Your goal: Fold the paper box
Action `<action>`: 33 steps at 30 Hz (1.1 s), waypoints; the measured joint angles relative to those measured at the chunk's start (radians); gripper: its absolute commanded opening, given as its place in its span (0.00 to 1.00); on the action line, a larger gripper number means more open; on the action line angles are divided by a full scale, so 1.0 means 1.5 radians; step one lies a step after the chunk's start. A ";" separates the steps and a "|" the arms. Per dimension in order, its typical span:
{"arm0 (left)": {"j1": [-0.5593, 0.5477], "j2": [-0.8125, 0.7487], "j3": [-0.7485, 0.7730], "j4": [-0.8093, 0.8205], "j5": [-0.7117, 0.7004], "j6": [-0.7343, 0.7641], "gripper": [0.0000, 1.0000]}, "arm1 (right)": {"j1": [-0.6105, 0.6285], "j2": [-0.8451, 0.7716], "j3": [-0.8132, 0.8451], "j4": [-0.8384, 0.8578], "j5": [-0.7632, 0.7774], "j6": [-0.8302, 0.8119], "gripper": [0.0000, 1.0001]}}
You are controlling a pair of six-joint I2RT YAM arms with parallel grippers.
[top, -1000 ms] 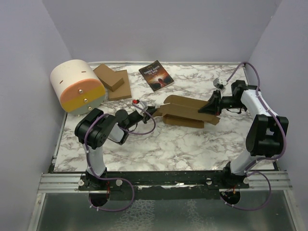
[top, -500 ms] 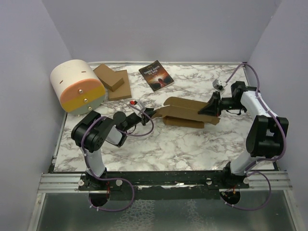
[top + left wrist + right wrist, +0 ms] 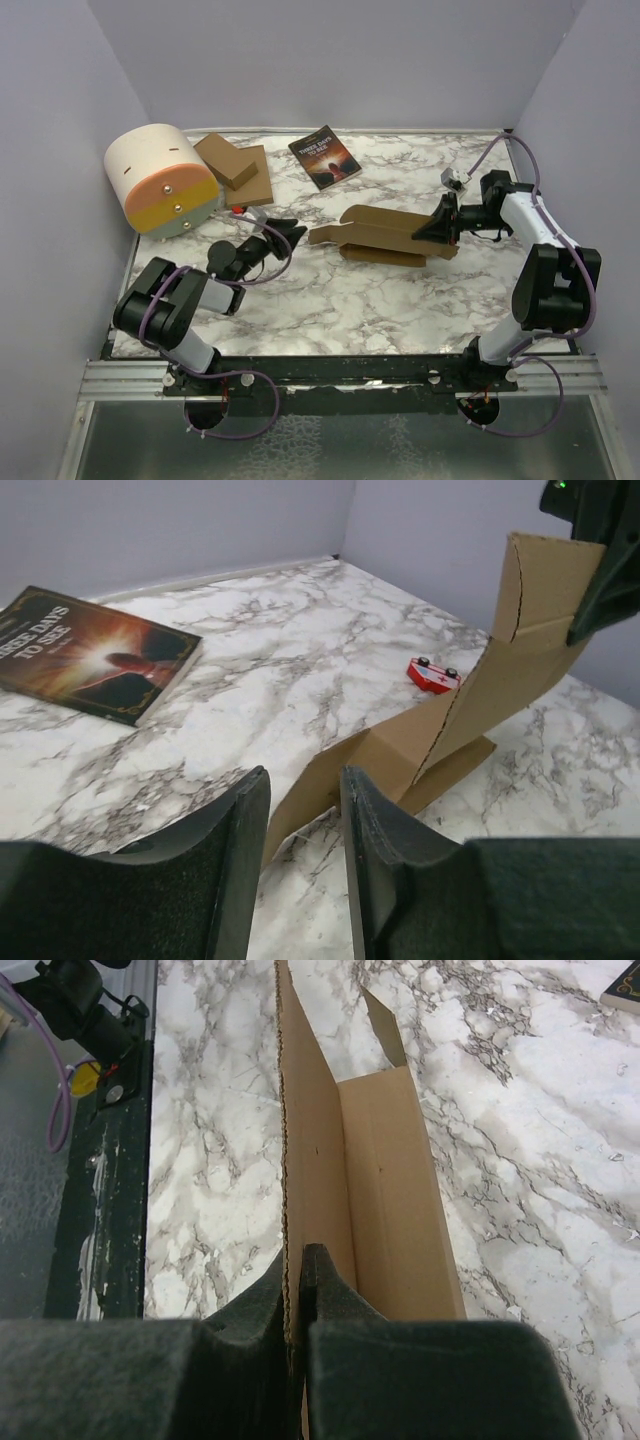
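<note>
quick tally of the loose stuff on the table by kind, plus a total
paper box: 1
stack of flat cardboard pieces: 1
book: 1
small red toy car: 1
cream and orange drum: 1
total: 5

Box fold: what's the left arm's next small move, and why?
Probably ease the left gripper forward onto the near flap tip of the box. Its jaws stand open just short of it, lined up, while the right gripper pinches the far end raised.
</note>
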 measured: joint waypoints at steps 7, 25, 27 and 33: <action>0.064 -0.066 0.010 -0.134 -0.025 -0.043 0.19 | 0.000 -0.002 0.000 0.008 0.002 0.009 0.01; -0.003 0.145 0.187 -0.335 0.007 0.075 0.26 | 0.000 -0.002 0.000 0.009 0.002 0.011 0.01; -0.004 0.156 0.184 -0.308 0.027 0.084 0.26 | 0.000 -0.002 0.000 0.008 0.002 0.011 0.01; -0.007 0.199 0.181 -0.202 0.089 0.088 0.28 | 0.000 -0.002 0.000 0.008 0.002 0.011 0.01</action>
